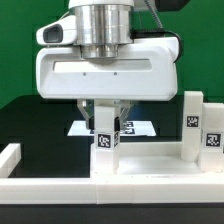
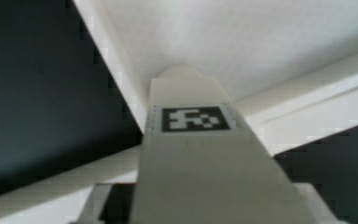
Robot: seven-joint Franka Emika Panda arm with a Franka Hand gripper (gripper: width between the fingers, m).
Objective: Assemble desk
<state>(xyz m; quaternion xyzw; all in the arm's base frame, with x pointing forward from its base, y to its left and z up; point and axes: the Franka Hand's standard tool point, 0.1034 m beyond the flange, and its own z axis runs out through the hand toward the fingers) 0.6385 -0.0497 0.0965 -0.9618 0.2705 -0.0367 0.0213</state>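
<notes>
Jaws clamped the stiff, light-looking leg near its tagged top, the gripper above the tabletop.

exterior view: bright, even overhead light, no hard shadows. metal wrist flange shows soft vertical glare streaks. white gripper body near overexposed, edges slightly washed. black counter reads flat, faint sheen only. low resolution; tag patterns on the legs blocky but legible. wrist view: dimmer, greyer cast. leg close to the lens, soft, its tag blurred. white tabletop unevenly lit, shaded toward one side. dark counter featureless.
</notes>
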